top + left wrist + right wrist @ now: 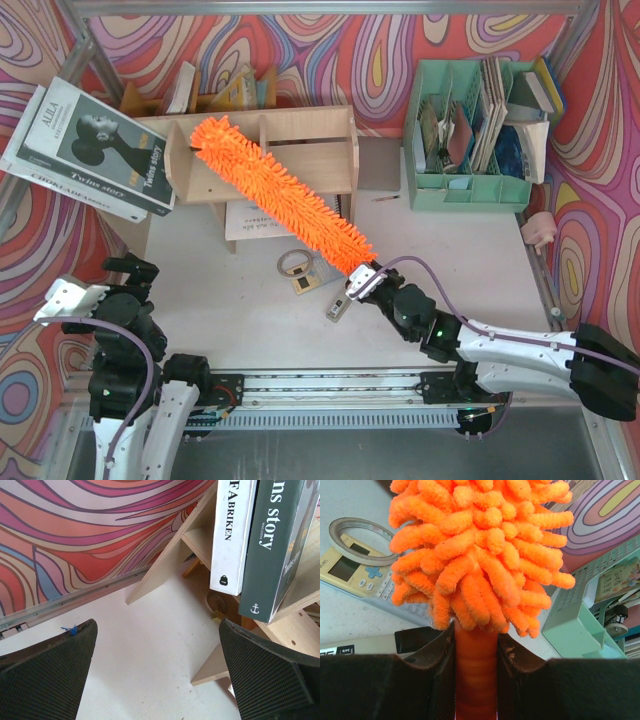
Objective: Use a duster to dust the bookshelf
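Bookshelf (pixel 300 152) access: partly blocked.
Duster (pixel 285 195) is slanting across its front; books (pixel 95 150) are crowding the left end; table (pixel 200 310) is lying open beside the left gripper (pixel 157 675).

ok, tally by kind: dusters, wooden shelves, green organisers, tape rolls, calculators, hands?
duster: 1
shelf: 1
organiser: 1
tape roll: 1
calculator: 1
hands: 2 (left hand open, right hand shut on the duster)
total: 7
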Controlling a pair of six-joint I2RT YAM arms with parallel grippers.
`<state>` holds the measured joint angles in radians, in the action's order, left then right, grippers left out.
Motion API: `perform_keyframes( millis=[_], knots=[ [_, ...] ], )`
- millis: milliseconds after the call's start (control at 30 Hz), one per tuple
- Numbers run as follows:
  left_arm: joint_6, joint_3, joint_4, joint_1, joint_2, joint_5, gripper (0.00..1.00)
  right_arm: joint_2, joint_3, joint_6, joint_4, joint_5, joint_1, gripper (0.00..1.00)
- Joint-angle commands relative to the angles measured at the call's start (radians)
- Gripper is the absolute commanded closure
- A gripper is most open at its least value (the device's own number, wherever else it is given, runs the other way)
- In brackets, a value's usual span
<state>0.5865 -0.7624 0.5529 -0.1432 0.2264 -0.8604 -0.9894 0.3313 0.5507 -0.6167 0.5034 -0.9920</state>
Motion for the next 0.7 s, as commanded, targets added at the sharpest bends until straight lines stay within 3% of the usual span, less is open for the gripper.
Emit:
perform_keyframes(
  millis=[0, 267, 567, 667],
  knots=[
    [-0.02, 0.015, -0.021, -0.002, 0.002, 0.011, 0.01, 0.011, 0.009, -0.042, -0.016, 0.025, -0.012, 1.0],
    [-0.02, 0.015, -0.023, -0.002, 0.007, 0.012, 0.01, 0.126, 0.104, -0.051, -0.032, 0.098, -0.024, 1.0],
    [-0.02, 0.017, -0.024, -0.002, 0.007, 0.014, 0.01, 0.15, 0.265, -0.222, 0.121, 0.3, -0.023, 1.0],
    [-0.02, 0.017, -0.024, -0.002, 0.007, 0.014, 0.01, 0.123, 0.324, -0.353, 0.246, 0.34, -0.016, 1.0]
  ],
)
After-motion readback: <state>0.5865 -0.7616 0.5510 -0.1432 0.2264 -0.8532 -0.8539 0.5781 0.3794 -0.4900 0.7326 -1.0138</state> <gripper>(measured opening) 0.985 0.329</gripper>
